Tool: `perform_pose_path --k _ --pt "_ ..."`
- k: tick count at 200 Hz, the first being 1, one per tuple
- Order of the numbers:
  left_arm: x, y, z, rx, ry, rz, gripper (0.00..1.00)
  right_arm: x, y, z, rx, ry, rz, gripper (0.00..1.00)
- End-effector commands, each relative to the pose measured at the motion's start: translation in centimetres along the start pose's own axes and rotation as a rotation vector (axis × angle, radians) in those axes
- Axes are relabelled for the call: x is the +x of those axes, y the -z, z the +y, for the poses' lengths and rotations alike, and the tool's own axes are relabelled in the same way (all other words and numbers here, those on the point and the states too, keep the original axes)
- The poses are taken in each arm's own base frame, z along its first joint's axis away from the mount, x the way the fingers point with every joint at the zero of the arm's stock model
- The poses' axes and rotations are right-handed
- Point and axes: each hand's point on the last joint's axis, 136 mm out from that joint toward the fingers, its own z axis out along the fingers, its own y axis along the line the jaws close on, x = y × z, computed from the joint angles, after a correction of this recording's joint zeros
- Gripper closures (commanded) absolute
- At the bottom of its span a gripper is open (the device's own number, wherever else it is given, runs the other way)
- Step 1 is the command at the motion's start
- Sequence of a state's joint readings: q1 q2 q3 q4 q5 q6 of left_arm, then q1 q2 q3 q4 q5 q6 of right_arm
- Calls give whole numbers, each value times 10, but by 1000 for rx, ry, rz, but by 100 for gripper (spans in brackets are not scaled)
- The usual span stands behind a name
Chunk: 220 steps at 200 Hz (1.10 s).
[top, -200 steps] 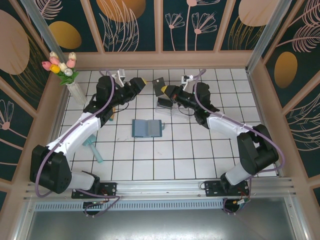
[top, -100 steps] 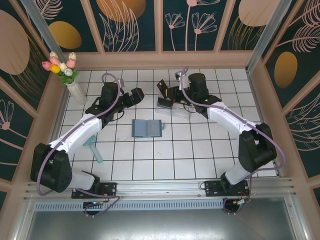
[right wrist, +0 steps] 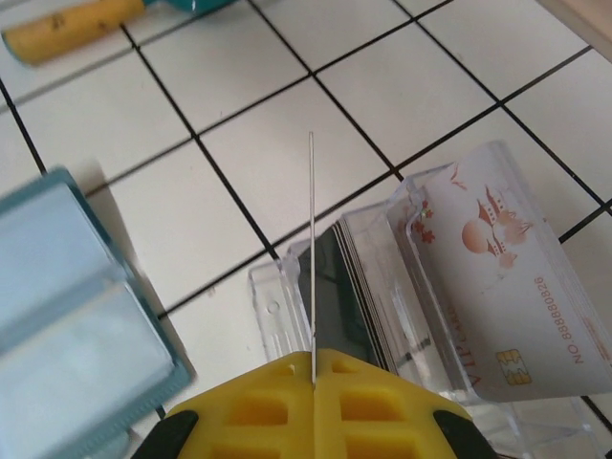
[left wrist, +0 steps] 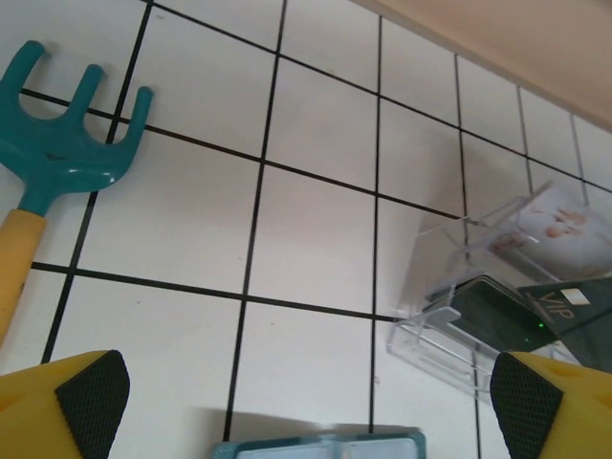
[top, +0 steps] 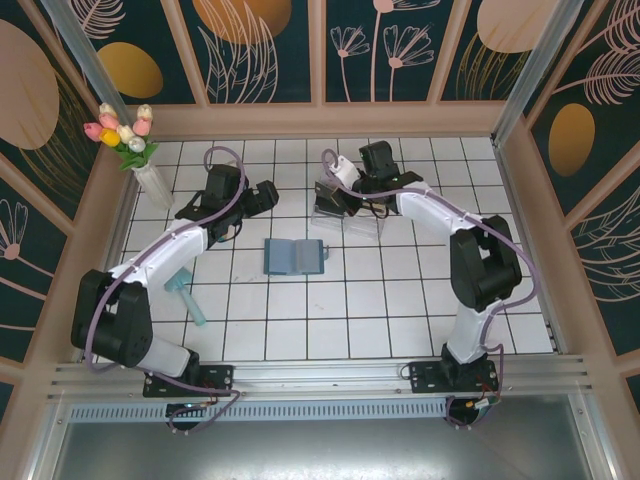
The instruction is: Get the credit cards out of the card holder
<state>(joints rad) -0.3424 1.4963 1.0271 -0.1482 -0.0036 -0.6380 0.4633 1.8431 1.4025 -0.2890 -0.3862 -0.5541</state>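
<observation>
The card holder (top: 294,257), a teal wallet, lies open on the tiles with its pale blue-grey pockets up; its edge shows in both wrist views (left wrist: 320,448) (right wrist: 67,316). My right gripper (right wrist: 313,361) is shut on a thin credit card (right wrist: 312,239), seen edge-on and standing upright just above the near end of a clear plastic box (right wrist: 287,296). From above, that gripper (top: 331,190) hangs over the box's left end. My left gripper (top: 267,194) is open and empty, back-left of the wallet, with its black pads (left wrist: 91,392) wide apart.
The clear box (top: 350,215) holds a stack of dark cards (right wrist: 349,287) and a white card with pink print (right wrist: 497,287). A teal rake with a yellow handle (left wrist: 67,143) lies left of it. Another teal tool (top: 187,293) and a flower vase (top: 150,178) stand near the left wall.
The left gripper opened and drew back to the left. The right wrist turned and carried the card down over the clear box.
</observation>
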Motion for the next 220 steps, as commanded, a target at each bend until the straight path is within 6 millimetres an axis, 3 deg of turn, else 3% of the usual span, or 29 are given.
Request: perform_pose_path --k 1,64,103,174,220 --pt "-7 -6 3 -23 -22 9 1 0 2 -1 -54 165 25 100" --pt "-5 -23 -2 -8 -38 55 1 5 -14 -2 -118 269 40 100" --pt "-4 -23 -7 10 -59 80 1 12 -23 -9 -125 290 89 100" --pt "-4 -24 -4 -3 -67 77 1 25 -16 -17 -100 301 130 100" --pt "4 -29 -7 28 -65 108 2 22 -20 -17 -101 296 107 100"
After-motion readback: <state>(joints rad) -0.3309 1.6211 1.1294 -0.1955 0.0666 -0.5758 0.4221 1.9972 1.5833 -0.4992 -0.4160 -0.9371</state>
